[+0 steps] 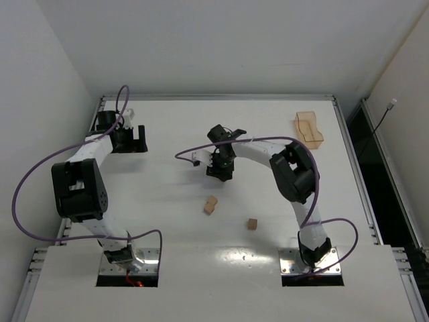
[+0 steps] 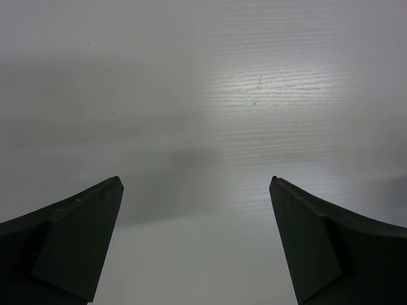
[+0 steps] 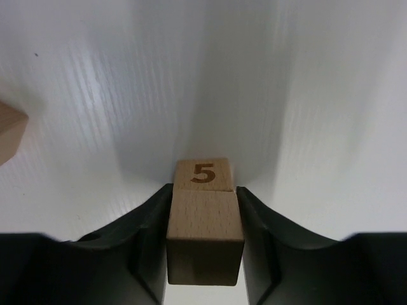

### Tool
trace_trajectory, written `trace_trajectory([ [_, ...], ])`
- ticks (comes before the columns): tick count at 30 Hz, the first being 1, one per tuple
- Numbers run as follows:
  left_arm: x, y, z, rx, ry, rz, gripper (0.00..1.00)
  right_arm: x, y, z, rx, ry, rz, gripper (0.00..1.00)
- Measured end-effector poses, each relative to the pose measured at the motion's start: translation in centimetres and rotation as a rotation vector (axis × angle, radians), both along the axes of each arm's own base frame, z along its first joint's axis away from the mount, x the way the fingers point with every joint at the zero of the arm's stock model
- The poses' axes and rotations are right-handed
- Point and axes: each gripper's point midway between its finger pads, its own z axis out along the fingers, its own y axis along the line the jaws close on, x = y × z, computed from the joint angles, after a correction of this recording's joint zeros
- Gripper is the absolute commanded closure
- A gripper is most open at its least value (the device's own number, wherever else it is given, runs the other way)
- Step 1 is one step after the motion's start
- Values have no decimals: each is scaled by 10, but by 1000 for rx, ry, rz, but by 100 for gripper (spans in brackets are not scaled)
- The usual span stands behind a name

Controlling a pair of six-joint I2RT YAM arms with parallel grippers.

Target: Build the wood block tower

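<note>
We judge the tower barely begun. Near the middle of the counter (image 1: 167, 114), the right claw (image 1: 220, 169) is closed on the held cube (image 3: 205, 219), one finger pressed flat against each side. Just past it, at 12 o'clock in the right wrist view and touching it, sits the numbered cube (image 3: 202, 173). We cannot tell whether the held cube rests on top of it or only butts against it, and in the top view the claw hides both. At most, then, one joint of the tower is being made.

Three more pieces lie on the counter, two of them touching. The nearer loose cubes are at 6 o'clock from the right claw, and the farther loose cube (image 1: 252, 223) is at about 5 o'clock. A wooden corner at 9 o'clock in the right wrist view is probably one of these. By our reckoning all three are yet to be fetched and stacked.

The left claw (image 1: 131, 139), at 10 o'clock on the counter, stands wide open with nothing between its fingers. Its own view shows only bare surface. The amber tray (image 1: 309, 127), at 2 o'clock, shows no cube that we can make out.

The only writing we can read is a brown "5" on the numbered cube's visible face. The held cube's faces show plain wood.
</note>
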Motion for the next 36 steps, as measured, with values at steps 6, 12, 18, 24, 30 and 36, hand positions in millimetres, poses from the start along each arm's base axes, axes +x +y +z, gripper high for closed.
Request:
trace_trajectory([
  [6, 0, -1, 0, -4, 0, -3, 0, 0, -5, -6, -26, -2, 3, 40],
  [12, 0, -1, 0, -5, -1, -4, 0, 1, -5, -4, -15, -18, 11, 29],
  [18, 0, -1, 0, -6, -1, -4, 0, -8, -9, 4, 5, -24, 15, 25],
  [24, 0, -1, 0, -6, -1, -4, 0, -3, 0, 33, 66, -74, 13, 24],
  [30, 0, -1, 0, -6, -1, -4, 0, 4, -1, 66, 97, -138, -24, 18],
  [36, 0, -3, 4, -11, -9, -9, 0, 14, -32, 161, 189, -359, -153, 15],
])
